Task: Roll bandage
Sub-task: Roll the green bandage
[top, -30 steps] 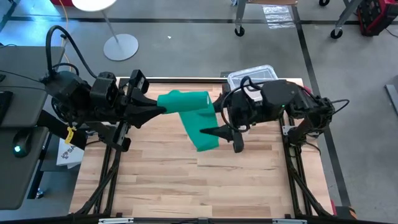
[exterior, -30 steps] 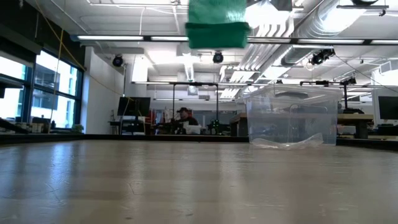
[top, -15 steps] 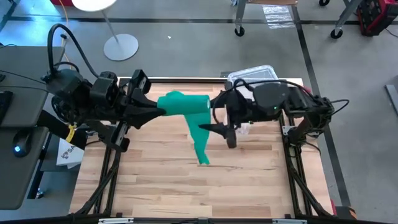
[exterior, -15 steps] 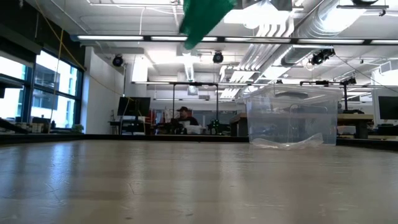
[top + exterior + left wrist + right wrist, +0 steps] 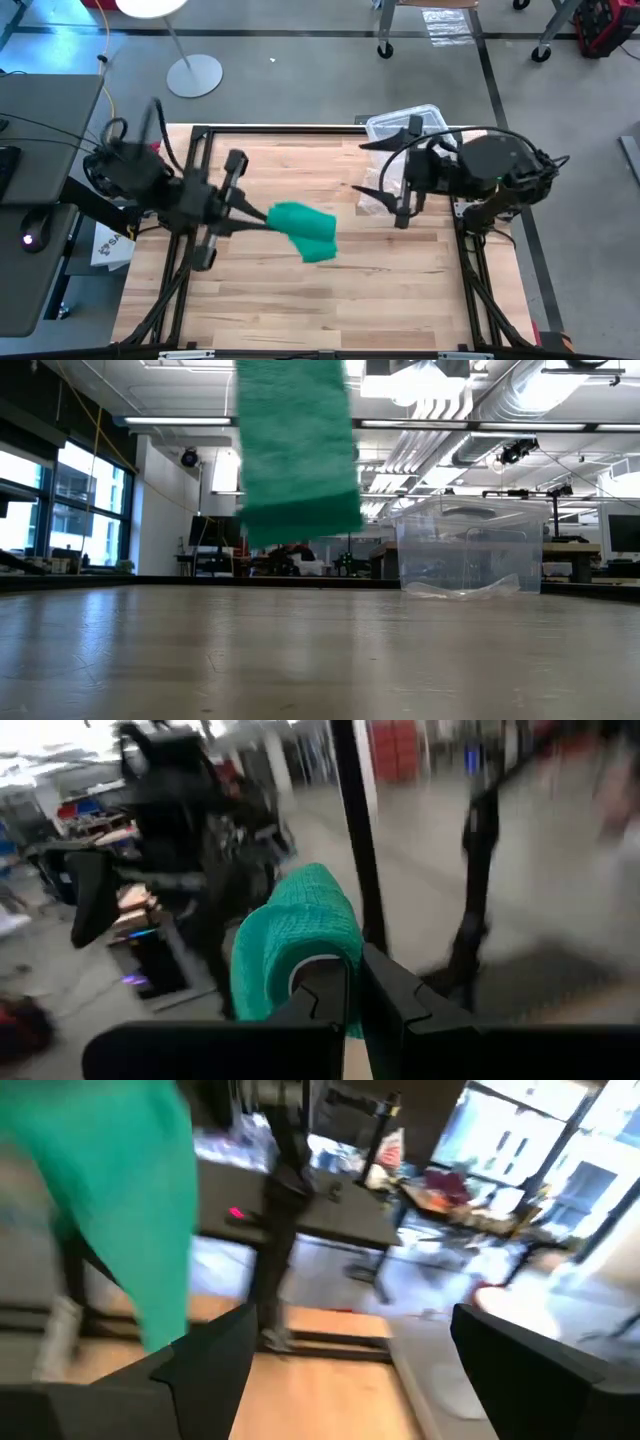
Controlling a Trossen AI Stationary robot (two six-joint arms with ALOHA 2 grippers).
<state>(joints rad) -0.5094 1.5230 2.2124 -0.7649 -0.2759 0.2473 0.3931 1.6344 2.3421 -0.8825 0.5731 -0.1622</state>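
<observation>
Jaws of the right gripper (image 5: 388,200) now wide and empty beside the clear box (image 5: 404,122), having let go of the bandage (image 5: 303,232). Left gripper (image 5: 262,215) clamps it alone, above the tabletop (image 5: 400,290), well left of the box; loose end hangs, so rolling isn't finished.

Light wood-plank table (image 5: 300,300) in a black frame; clear plastic box (image 5: 470,550) sits on its far right corner; crinkly clear bag just in front of it.

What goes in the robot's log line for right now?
left gripper: shut on bandage, lifted off table | right gripper: open, empty, apart from bandage
</observation>
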